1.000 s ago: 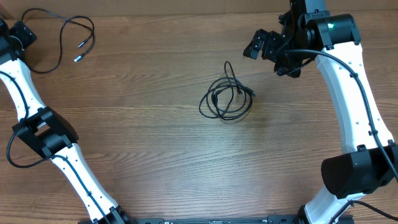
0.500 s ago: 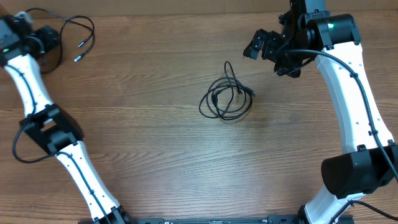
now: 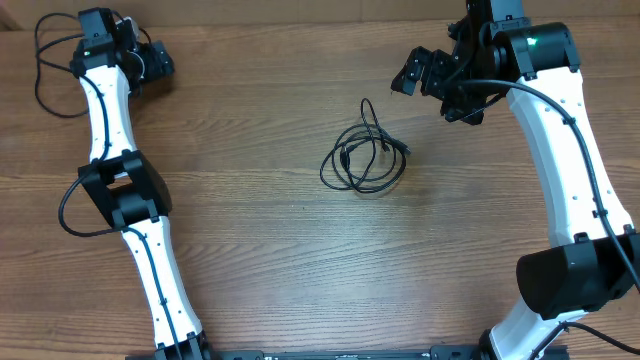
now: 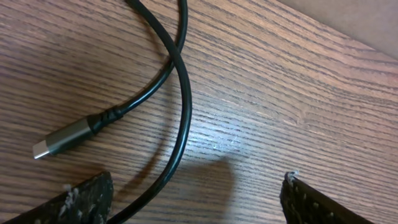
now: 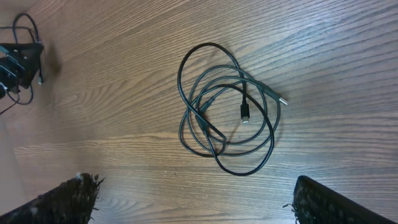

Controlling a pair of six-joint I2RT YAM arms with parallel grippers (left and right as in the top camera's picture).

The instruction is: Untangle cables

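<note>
A knotted coil of thin black cables [image 3: 365, 158] with small plug tips lies at the table's middle. It also shows in the right wrist view [image 5: 227, 106]. My right gripper [image 3: 410, 75] hovers open and empty to the coil's upper right [image 5: 196, 193]. A separate loose black cable [image 3: 39, 75] lies at the far left back corner. My left gripper [image 3: 155, 65] is open low over this cable. In the left wrist view one strand [image 4: 180, 124] runs between the fingers [image 4: 196, 199] and a silver plug tip [image 4: 62, 140] lies to the left.
The wooden table [image 3: 250, 250] ends at a pale back edge [image 4: 348, 18] just behind the left gripper. The left arm's white links [image 3: 100, 110] stretch along the left side. The right arm [image 3: 560, 150] stands along the right side.
My left arm has swung right from the table's far left edge and its gripper now sits over the loose cable's ends. The coil and right arm have not moved.
</note>
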